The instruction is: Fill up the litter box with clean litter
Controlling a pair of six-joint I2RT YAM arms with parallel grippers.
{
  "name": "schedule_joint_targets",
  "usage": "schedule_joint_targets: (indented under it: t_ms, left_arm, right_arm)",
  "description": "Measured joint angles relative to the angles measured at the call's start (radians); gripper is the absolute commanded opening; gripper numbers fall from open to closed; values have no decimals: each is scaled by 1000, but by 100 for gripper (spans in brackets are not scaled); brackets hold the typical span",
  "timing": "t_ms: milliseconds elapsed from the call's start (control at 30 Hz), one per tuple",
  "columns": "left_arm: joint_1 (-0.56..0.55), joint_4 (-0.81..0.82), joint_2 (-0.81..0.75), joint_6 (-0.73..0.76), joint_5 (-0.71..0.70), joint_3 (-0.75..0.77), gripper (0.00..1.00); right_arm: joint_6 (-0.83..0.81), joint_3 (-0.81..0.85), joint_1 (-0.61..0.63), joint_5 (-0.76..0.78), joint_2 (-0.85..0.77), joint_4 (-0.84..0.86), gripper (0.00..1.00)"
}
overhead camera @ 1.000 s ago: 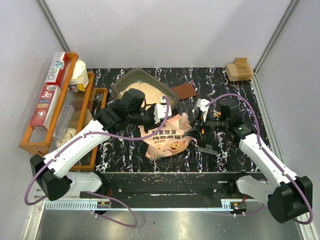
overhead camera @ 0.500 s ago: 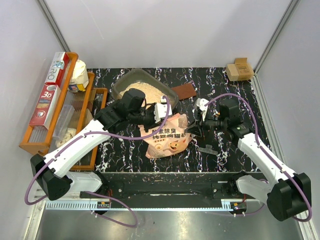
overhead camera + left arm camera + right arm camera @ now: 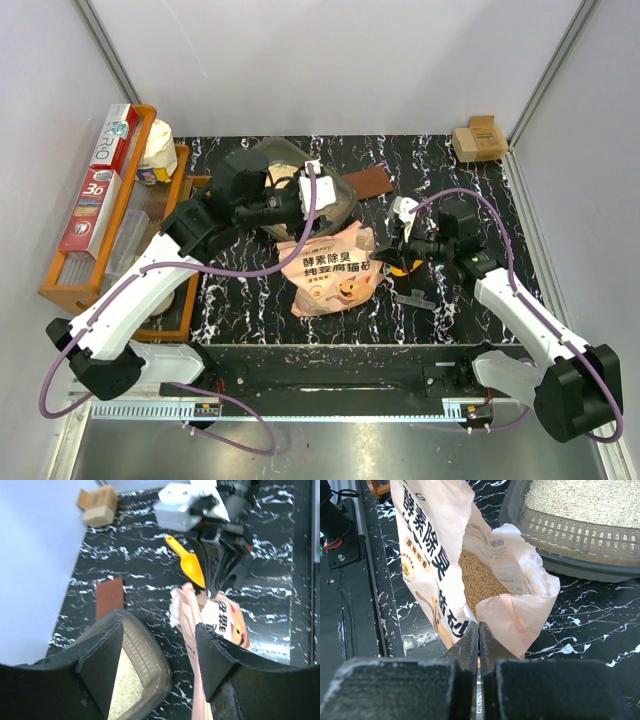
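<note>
The litter box (image 3: 342, 195) lay directly beneath the left gripper (image 3: 312, 180), with a pale bed of clean litter (image 3: 585, 500) already spread across its floor. Just on the near side of that gripper stood the pink bag (image 3: 330, 270), its mouth gaping toward the box and more granules visible deep inside it.

What had changed was the left gripper's place. Half a second earlier it had been down at the bag's upper lip. Now it had lifted away and swung back over the box, fingers spread wide with nothing between them (the left wrist view showed only table, box rim and bag edge in the gap). So the bag had been let go on that side.

The right gripper (image 3: 479, 630) had just pinched tight on the near lip of the bag's mouth, the thin pink film caught between its closed fingers. The bag had not slumped shut after the release.

A yellow scoop (image 3: 186, 562) lay on the table just beside the right gripper.

I judged filling to be under way rather than finished. With one side freed, the bag's opening depended on the right gripper alone, and the freed left gripper could go for the scoop or take a new hold.
</note>
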Motion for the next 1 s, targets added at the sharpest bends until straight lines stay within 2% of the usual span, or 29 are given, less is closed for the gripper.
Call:
schedule_joint_targets:
  t_ms: [33, 133, 167, 300, 400, 567, 1000]
  left_arm:
    - [2, 14, 1, -3, -6, 16, 62]
    - [40, 58, 24, -41, -9, 29, 50]
    - [68, 80, 43, -64, -3, 29, 37]
    - [208, 143, 215, -165, 50, 63, 24]
    - [259, 164, 366, -212, 108, 95, 22]
    - [249, 178, 539, -269, 230, 100, 23]
    - [116, 304, 617, -331, 463, 89, 24]
  right_arm:
    - [5, -2, 0, 2, 0, 8, 1]
    - [16, -6, 2, 5, 0, 24, 1]
    - [18, -6, 3, 7, 0, 27, 0]
    - [23, -6, 4, 8, 0, 29, 1]
    - [29, -6, 4, 15, 0, 32, 1]
    - [34, -7, 5, 25, 0, 33, 0]
    - [38, -6, 5, 52, 18, 42, 0]
